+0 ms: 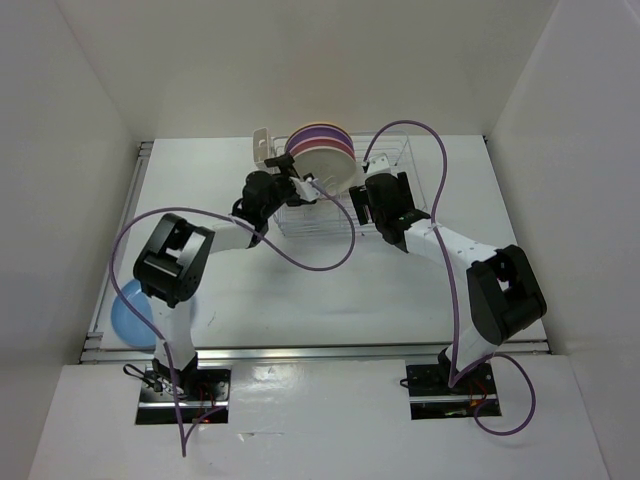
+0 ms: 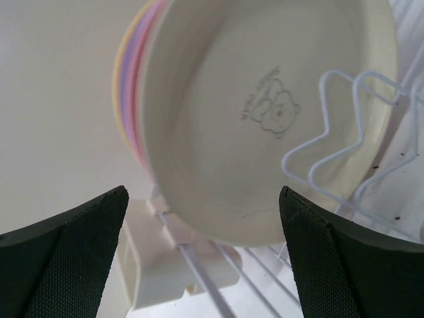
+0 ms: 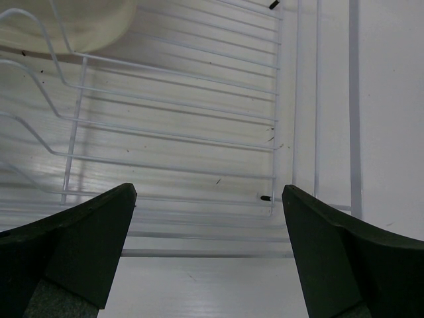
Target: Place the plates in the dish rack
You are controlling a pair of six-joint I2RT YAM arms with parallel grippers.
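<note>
The dish rack point(image 1: 400, 165) stands at the back middle of the table. Four plates stand upright in it: orange, lavender, pink, and the cream plate point(image 1: 330, 168) nearest the front. In the left wrist view the cream plate point(image 2: 265, 119) fills the frame, with the pink, lavender and orange rims point(image 2: 129, 86) behind it. My left gripper point(image 1: 298, 186) is open and empty, just in front of the cream plate's lower rim. My right gripper point(image 1: 372, 203) is open and empty over the rack's right part point(image 3: 172, 132). The sky blue plate point(image 1: 128, 312) lies flat at the front left, partly hidden by the left arm.
The white cutlery cup point(image 1: 264, 148) sits at the rack's left end, and also shows in the left wrist view point(image 2: 172, 265). V-shaped wire prongs point(image 2: 331, 146) cross in front of the cream plate. White walls close in the table on three sides. Purple cables loop over both arms.
</note>
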